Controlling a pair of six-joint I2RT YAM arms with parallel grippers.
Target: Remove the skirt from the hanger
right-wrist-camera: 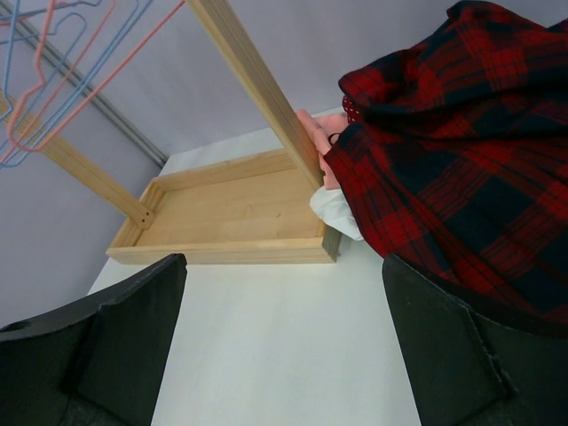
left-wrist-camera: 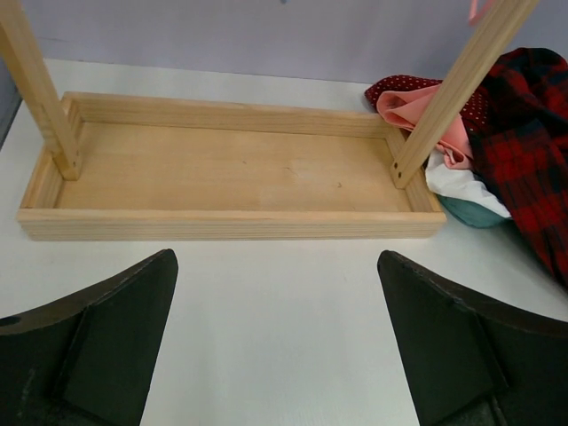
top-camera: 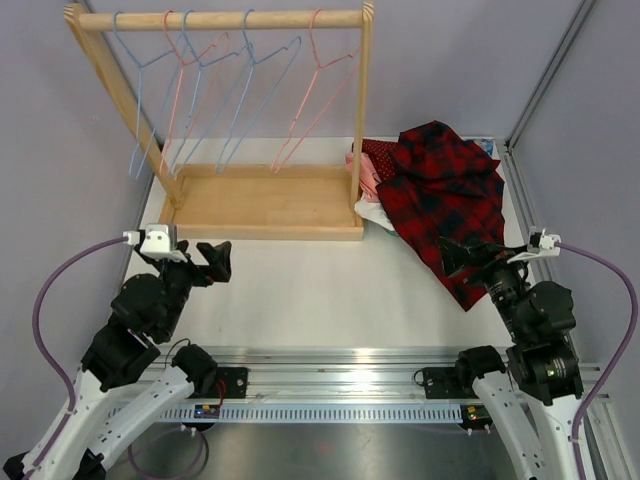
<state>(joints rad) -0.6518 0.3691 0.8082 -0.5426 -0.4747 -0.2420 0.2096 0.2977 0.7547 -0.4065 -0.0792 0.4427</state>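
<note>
The red and black plaid skirt (top-camera: 445, 190) lies crumpled on the table to the right of the wooden rack (top-camera: 220, 18), off any hanger. It also shows in the left wrist view (left-wrist-camera: 532, 151) and in the right wrist view (right-wrist-camera: 453, 177). Several pink and blue wire hangers (top-camera: 240, 100) hang bare on the rail. My left gripper (top-camera: 215, 262) (left-wrist-camera: 277, 328) is open and empty above the table, in front of the rack base. My right gripper (top-camera: 465, 255) (right-wrist-camera: 284, 346) is open and empty at the skirt's near edge.
The rack's wooden base tray (top-camera: 260, 230) stands at the back left. Under the skirt lies a pile of clothes: a pink piece (left-wrist-camera: 417, 111), a white piece (left-wrist-camera: 457, 182), a teal piece (left-wrist-camera: 475, 211) and a red dotted piece (left-wrist-camera: 399, 87). A metal rail (top-camera: 340, 385) runs along the near edge.
</note>
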